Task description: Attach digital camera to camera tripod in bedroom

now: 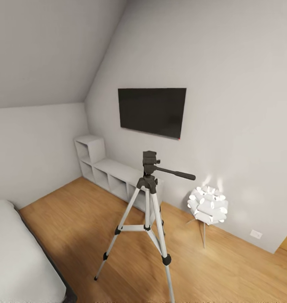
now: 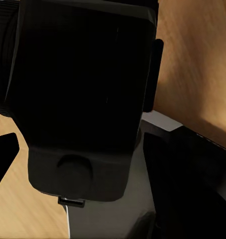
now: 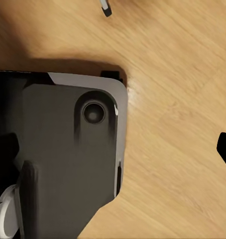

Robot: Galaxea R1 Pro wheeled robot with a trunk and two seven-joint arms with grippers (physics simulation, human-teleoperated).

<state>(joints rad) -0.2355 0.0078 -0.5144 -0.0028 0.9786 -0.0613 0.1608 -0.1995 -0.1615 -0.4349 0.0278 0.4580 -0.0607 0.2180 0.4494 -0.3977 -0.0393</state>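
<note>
The camera tripod (image 1: pixel 147 209) stands on the light wood floor in the middle of the head view, silver legs spread. Its black head (image 1: pixel 149 162) is bare, and the pan handle (image 1: pixel 177 173) points right. The digital camera (image 2: pixel 83 84), black and boxy, fills the left wrist view close up, with its ribbed lens at one side. It hangs above the floor, and my left gripper (image 2: pixel 113 159) is shut on it; one dark fingertip (image 2: pixel 3 159) shows beside it. My right gripper (image 3: pixel 115 149) is open and empty over my own grey base (image 3: pixel 68 164), with a tripod foot (image 3: pixel 106 8) nearby.
A flat black wall screen (image 1: pixel 151 111) hangs behind the tripod, above a low white cube shelf (image 1: pixel 105 168). A lit white-ball floor lamp (image 1: pixel 208 205) stands right of the tripod. The grey-framed bed (image 1: pixel 17 261) is at the lower left. Bare floor lies between the bed and the tripod.
</note>
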